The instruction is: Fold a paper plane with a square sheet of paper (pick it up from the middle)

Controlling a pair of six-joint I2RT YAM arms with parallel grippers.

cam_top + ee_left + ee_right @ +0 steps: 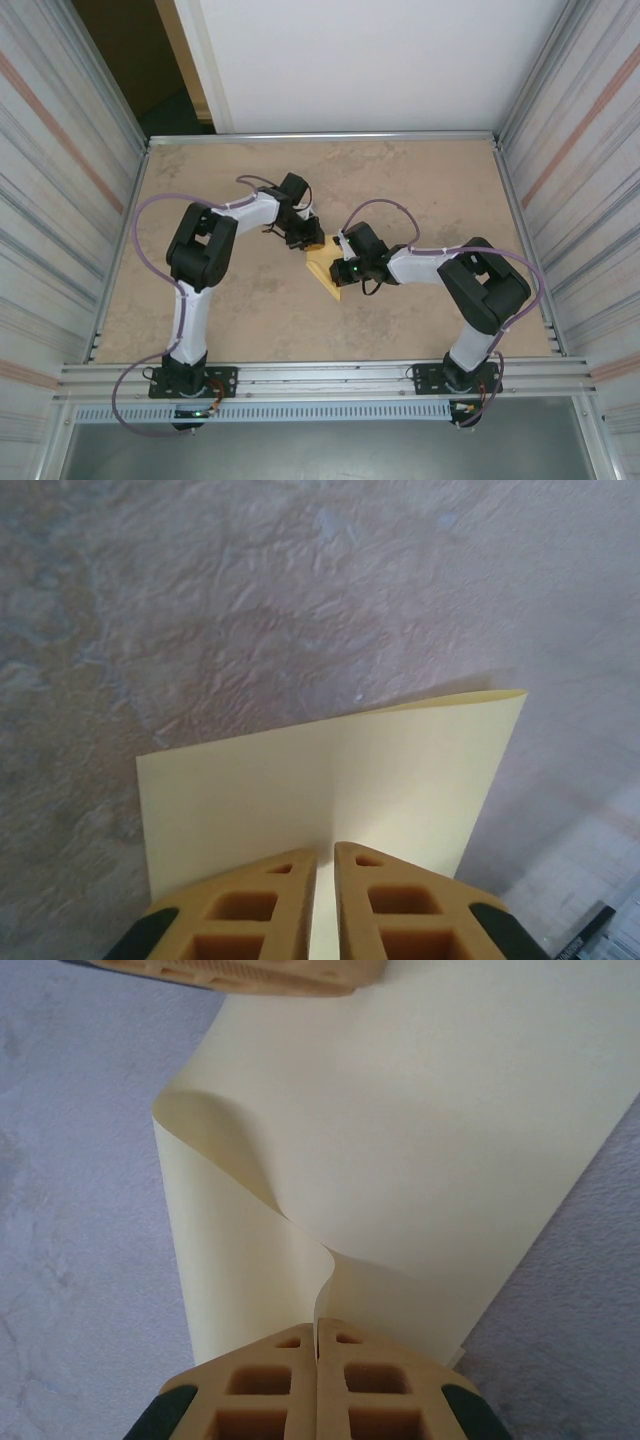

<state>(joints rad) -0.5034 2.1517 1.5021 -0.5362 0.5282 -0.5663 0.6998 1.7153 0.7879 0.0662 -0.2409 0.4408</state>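
Paper [325, 272] over mottled beige table [250, 305]; ribbed walls [60, 200] either side.

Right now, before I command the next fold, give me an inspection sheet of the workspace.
Surface: mottled beige table, flat.
Job's things: square sheet of paper, pale yellow, partly folded over, buckled near the right tool.
Clutter: nothing seen.
Tools: left tool part open with its fingers over the sheet's face; right tool shut on the opposite edge.
Cables: purple cables loop off each arm, apart from the sheet.
Surroundings: ribbed side walls, white back panel.
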